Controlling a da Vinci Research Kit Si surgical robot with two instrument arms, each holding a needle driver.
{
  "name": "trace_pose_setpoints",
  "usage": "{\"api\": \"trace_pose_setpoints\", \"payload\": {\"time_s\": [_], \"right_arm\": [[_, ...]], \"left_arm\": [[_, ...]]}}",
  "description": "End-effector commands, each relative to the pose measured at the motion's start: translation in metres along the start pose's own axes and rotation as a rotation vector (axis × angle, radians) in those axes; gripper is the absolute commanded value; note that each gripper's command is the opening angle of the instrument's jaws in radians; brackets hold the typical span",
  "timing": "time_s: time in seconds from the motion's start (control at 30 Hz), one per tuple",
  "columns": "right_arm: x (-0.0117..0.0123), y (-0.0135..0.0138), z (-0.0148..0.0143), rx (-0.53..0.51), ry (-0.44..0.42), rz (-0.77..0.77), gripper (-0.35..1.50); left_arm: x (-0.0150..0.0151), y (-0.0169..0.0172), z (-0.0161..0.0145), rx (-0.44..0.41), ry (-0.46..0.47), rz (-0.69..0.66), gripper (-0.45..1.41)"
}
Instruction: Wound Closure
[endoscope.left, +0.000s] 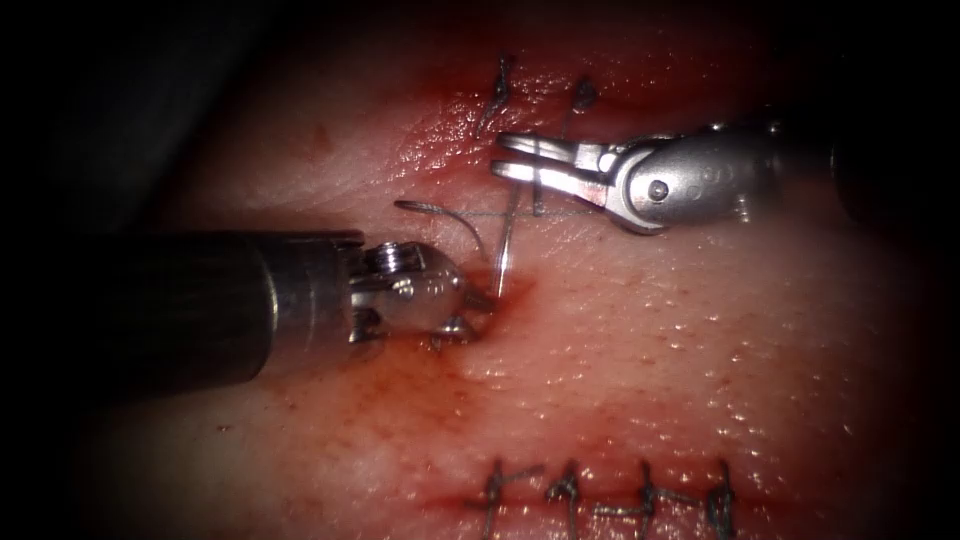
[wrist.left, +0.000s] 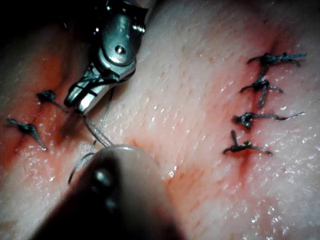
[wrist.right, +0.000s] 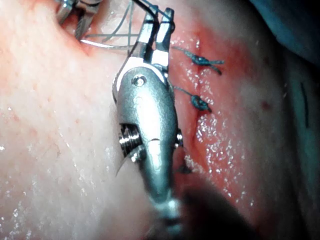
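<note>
Right tool (endoscope.left: 520, 160) jaws parted, with thread (endoscope.left: 530, 195) looped around them, while left tool (endoscope.left: 470, 300) jaws are at the thread by the cut.

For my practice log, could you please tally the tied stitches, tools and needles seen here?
Tied stitches, upper cut: 2
Tied stitches, lower cut: 4
Tools: 2, left tool and right tool
Needle: 0
Total: 8
</note>
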Motion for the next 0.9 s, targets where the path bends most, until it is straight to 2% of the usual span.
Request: {"api": "trace_pose_setpoints", "payload": {"time_s": [0.03, 0.23, 0.57, 0.73, 0.83, 0.87, 0.9], "right_arm": [[-0.0009, -0.0007, 0.0004, 0.006, 0.002, -0.002, -0.35], [-0.0011, -0.0011, -0.0001, 0.019, 0.003, -0.006, -0.35], [-0.0020, -0.0040, -0.0012, 0.100, 0.016, -0.027, -0.35], [-0.0020, -0.0036, -0.0017, 0.100, 0.010, -0.022, -0.35], [-0.0015, -0.0028, -0.0018, 0.092, 0.003, -0.012, -0.35], [-0.0013, -0.0023, -0.0016, 0.087, 0.000, -0.007, -0.35], [-0.0013, -0.0023, -0.0016, 0.087, 0.000, -0.007, -0.35]], "left_arm": [[0.0003, -0.0002, 0.0006, -0.002, 0.002, -0.003, 0.64], [0.0004, -0.0001, 0.0004, -0.004, 0.002, -0.004, 0.62], [0.0008, -0.0001, -0.0002, -0.010, 0.005, -0.013, 0.61], [0.0010, 0.0000, -0.0003, -0.011, 0.005, -0.014, 0.59], [0.0012, 0.0000, -0.0008, 0.011, 0.011, -0.018, 0.54], [0.0016, 0.0004, -0.0014, 0.043, 0.027, -0.027, 0.36], [0.0016, 0.0004, -0.0014, 0.043, 0.027, -0.027, 0.36]]}}
